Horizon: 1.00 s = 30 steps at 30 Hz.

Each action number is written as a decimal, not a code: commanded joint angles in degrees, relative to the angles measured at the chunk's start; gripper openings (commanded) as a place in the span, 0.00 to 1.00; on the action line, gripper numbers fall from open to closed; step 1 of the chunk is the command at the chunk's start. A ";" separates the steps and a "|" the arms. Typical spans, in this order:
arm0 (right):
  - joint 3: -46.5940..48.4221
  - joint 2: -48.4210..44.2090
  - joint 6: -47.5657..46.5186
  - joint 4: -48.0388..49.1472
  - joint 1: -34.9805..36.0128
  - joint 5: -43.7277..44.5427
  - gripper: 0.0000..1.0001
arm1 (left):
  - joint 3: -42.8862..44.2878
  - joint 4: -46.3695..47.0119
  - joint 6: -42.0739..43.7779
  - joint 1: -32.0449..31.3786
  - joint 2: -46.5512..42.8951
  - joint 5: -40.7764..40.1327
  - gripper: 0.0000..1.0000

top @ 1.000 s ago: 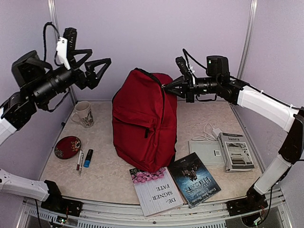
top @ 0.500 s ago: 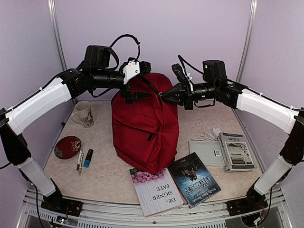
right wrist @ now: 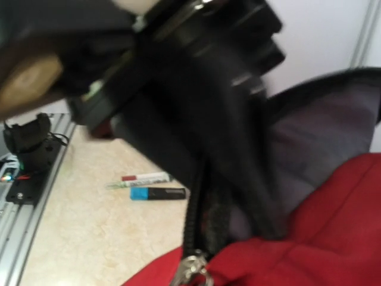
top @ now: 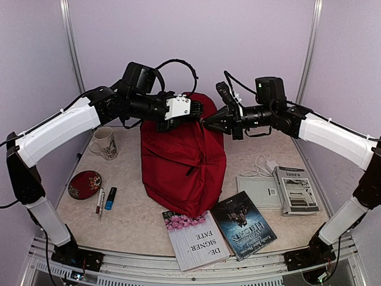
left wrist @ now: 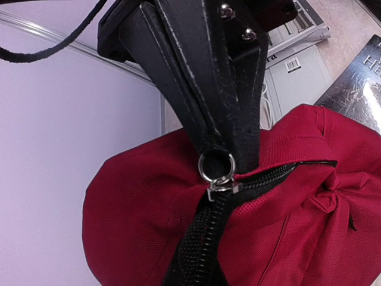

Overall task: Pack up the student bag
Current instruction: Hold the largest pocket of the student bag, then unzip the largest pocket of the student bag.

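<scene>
The student bag (top: pixel 181 161) stands upright mid-table, dark red with a black zipper. My left gripper (top: pixel 195 108) has come over its top and is shut on the fabric beside the zipper. Its own fingers do not show in the left wrist view, which looks down on the bag (left wrist: pixel 137 208) and the zipper's metal ring (left wrist: pixel 216 167). My right gripper (top: pixel 206 121) is shut on the zipper's pull ring. In the left wrist view its black fingers (left wrist: pixel 226 107) taper down to that ring. The right wrist view is blurred, with red bag (right wrist: pixel 321 238) below.
A mug (top: pixel 105 143), a red dish (top: pixel 84 184), a marker (top: pixel 100 200) and a blue-tipped highlighter (top: pixel 111 198) lie to the left. Two books (top: pixel 196 238) (top: pixel 244 224) lie in front. A white device (top: pixel 259 192) and a booklet (top: pixel 296 189) lie to the right.
My left arm swung in from the far left to the bag's top, and its wide-open jaws closed there. The right gripper kept its hold and sank slightly.
</scene>
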 commanded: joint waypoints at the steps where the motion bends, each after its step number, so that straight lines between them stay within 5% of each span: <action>1: -2.02 -4.34 2.03 0.51 0.30 5.99 0.00 | 0.39 1.05 -3.45 -0.71 -1.29 -4.93 0.00; 10: -13.14 -8.70 11.41 1.92 -0.15 15.77 0.00 | 7.55 14.34 -25.82 6.78 1.01 -18.94 0.00; 18: -35.15 -10.78 28.77 21.56 0.89 13.02 0.00 | 5.38 24.87 -30.64 8.68 -0.29 -25.44 0.00; 24: -38.04 -8.11 33.01 27.52 4.15 11.96 0.00 | 1.20 28.38 -27.93 8.61 -1.70 -19.15 0.00; 25: -37.62 -9.04 33.08 27.55 4.08 11.48 0.04 | -1.38 29.16 -26.48 8.45 -2.60 -16.25 0.00; 30: -33.59 -16.45 28.70 19.93 3.51 9.45 0.57 | -17.48 32.31 -18.64 7.54 -10.82 7.87 0.00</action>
